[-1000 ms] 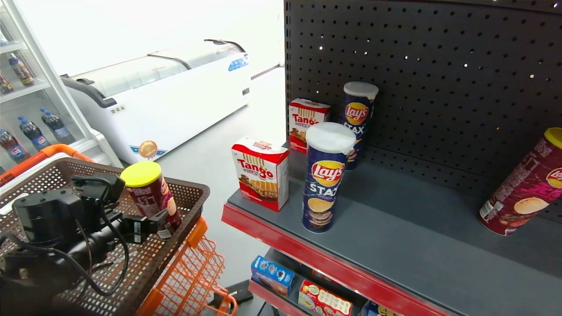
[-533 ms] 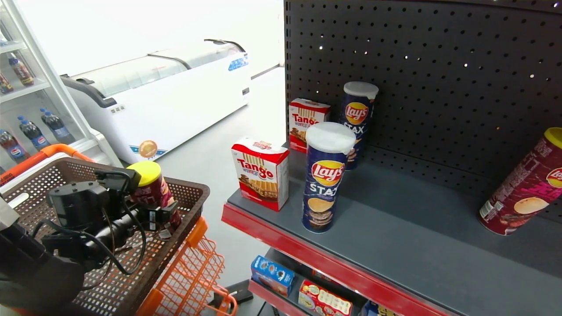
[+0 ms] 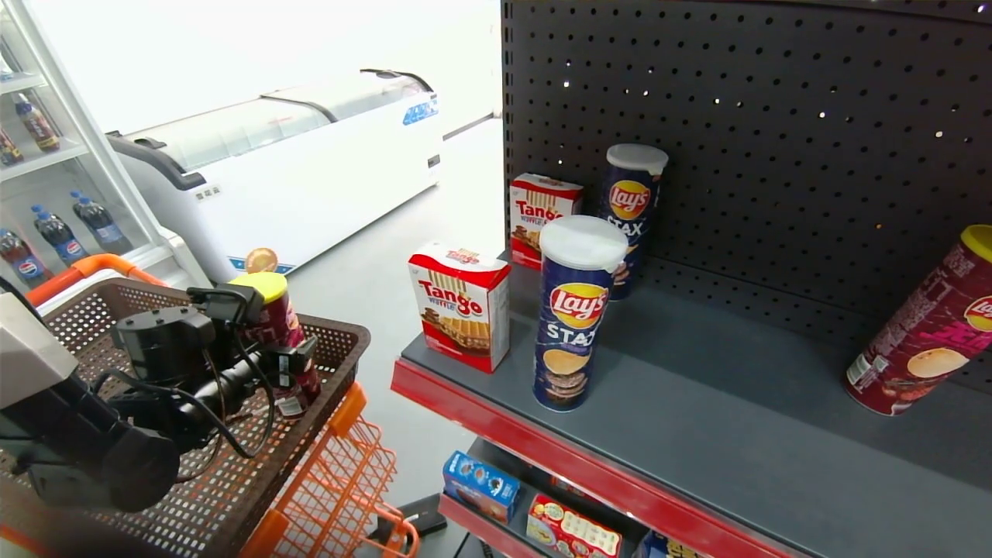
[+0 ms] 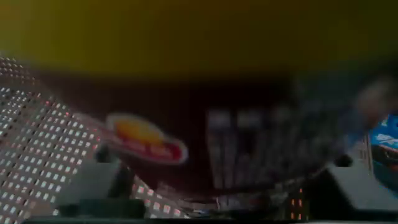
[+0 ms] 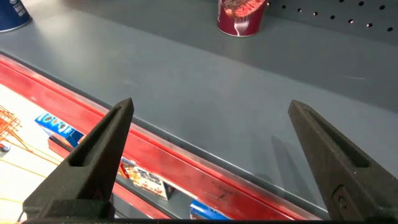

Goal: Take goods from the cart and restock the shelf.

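A maroon chips can (image 3: pixel 273 322) with a yellow lid stands up out of the brown cart basket (image 3: pixel 345 335) at the lower left of the head view. My left gripper (image 3: pixel 288 366) is closing on its lower body. Close up, the left wrist view has the same can (image 4: pixel 205 124) between the two fingers (image 4: pixel 93 186). My right gripper (image 5: pixel 214 162) is open and holds nothing, hovering over the front of the grey shelf (image 5: pixel 205 81) and its red lip. On the shelf (image 3: pixel 697 403) stand two blue chips cans (image 3: pixel 577 310), two wafer boxes (image 3: pixel 463 306) and a leaning maroon can (image 3: pixel 922 333).
The orange cart frame (image 3: pixel 333 480) sits just left of the shelf's red edge (image 3: pixel 542 449). Snack boxes (image 3: pixel 480 484) lie on the lower shelf. A white chest freezer (image 3: pixel 287 170) and a drinks cooler (image 3: pixel 46 155) stand behind the cart. Bare shelf lies between the blue can and the leaning maroon can.
My left arm has moved to the right, and the maroon can between its fingers still stands in the basket. The shelf goods have not moved.
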Controlling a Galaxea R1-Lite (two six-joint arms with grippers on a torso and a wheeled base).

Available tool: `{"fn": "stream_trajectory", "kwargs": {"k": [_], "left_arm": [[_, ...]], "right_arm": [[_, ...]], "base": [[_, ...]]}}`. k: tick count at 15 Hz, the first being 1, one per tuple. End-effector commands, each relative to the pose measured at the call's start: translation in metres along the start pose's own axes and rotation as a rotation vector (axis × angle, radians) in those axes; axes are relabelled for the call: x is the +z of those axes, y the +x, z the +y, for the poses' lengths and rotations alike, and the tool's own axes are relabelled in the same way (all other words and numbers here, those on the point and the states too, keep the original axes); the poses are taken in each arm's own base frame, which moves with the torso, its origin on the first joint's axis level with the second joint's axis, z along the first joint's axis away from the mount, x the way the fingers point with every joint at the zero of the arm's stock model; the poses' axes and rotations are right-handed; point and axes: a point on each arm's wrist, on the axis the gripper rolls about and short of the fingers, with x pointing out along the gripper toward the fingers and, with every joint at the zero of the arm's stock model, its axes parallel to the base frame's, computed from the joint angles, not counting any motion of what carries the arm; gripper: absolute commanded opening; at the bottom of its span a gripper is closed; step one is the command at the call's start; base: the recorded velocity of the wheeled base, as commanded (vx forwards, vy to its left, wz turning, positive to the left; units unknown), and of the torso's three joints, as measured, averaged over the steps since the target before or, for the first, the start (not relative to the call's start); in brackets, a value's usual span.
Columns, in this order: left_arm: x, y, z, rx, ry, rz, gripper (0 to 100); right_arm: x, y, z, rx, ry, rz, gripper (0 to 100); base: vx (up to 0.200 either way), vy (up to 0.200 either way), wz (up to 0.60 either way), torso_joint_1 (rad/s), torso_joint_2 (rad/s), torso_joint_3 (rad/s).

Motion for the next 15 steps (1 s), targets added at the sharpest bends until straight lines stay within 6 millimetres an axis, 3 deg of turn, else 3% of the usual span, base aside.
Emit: {"fn": "stream_trajectory", "kwargs": {"k": [1, 6, 7, 11, 15], "left_arm": [[0.003, 0.004, -0.002, -0.004, 0.008, -0.013, 0], [0.020, -0.009, -0.010, -0.030, 0.013, -0.073, 0], [0.035, -0.021, -0.008, -0.028, 0.005, -0.118, 0], [0.061, -0.060, -0.004, -0.043, 0.001, -0.193, 0], [0.088, -0.114, -0.020, -0.123, -0.016, -0.264, 0]], "right_arm": [[0.000, 0.000, 0.000, 0.000, 0.000, 0.000, 100], [0.000, 0.000, 0.000, 0.000, 0.000, 0.000, 100], [0.000, 0.000, 0.000, 0.000, 0.000, 0.000, 100], [0.000, 0.000, 0.000, 0.000, 0.000, 0.000, 100], [0.000, 0.000, 0.000, 0.000, 0.000, 0.000, 100]], "base": [[0.000, 0.000, 0.00, 0.000, 0.00, 0.000], [0.000, 0.000, 0.00, 0.000, 0.00, 0.000], [0.000, 0.000, 0.00, 0.000, 0.00, 0.000], [0.000, 0.000, 0.00, 0.000, 0.00, 0.000], [0.000, 0.000, 0.00, 0.000, 0.00, 0.000]]}}
